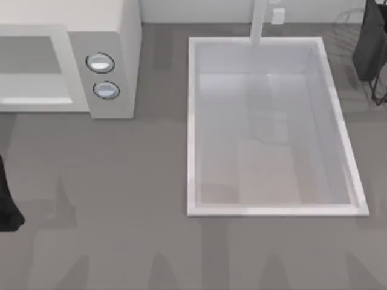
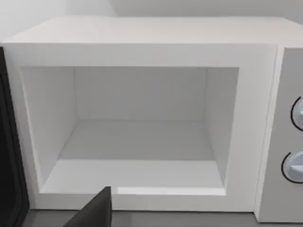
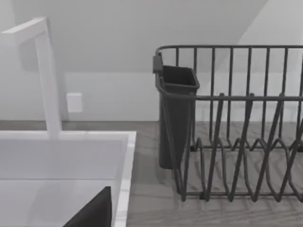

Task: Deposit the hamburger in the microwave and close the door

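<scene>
Microwave (image 2: 142,118): cavity open, empty, directly facing my left pincer. Hamburger: unlocated. Pincer states: cannot tell; left arm nearer.

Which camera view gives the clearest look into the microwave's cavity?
The left wrist view: it faces the microwave head-on, so the open, bare cavity is plain. The top view catches its roof and two dials from above. The right wrist view faces the sink and rack.
</scene>
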Robot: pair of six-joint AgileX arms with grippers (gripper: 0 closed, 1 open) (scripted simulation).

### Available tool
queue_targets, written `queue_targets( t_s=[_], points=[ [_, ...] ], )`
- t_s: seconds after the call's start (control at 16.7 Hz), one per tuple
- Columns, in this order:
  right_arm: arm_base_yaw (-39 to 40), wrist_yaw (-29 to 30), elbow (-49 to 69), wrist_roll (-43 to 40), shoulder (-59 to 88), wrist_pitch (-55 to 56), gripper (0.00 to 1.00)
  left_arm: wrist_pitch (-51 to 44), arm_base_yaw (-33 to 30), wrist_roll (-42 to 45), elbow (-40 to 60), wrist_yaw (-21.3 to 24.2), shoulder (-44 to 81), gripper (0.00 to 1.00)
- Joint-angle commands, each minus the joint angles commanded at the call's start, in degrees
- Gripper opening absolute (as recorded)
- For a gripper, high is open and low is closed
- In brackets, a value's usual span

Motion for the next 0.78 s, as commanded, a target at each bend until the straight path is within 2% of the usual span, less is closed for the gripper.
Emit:
queue_targets(
  t_s=[0.36, 0.78],
  points=[
    [0.0, 0.0, 0.0, 0.0, 0.0, 0.0, 1.0, -4.4, 1.6, 3.8, 4.4, 0.0, 6.2, 1.0],
    [0.0, 0.0, 0.0, 0.0, 0.0, 0.0, 1.0, -23.0, 8.1, 19.9, 23.0, 0.0, 36.2, 1.0]
  ],
)
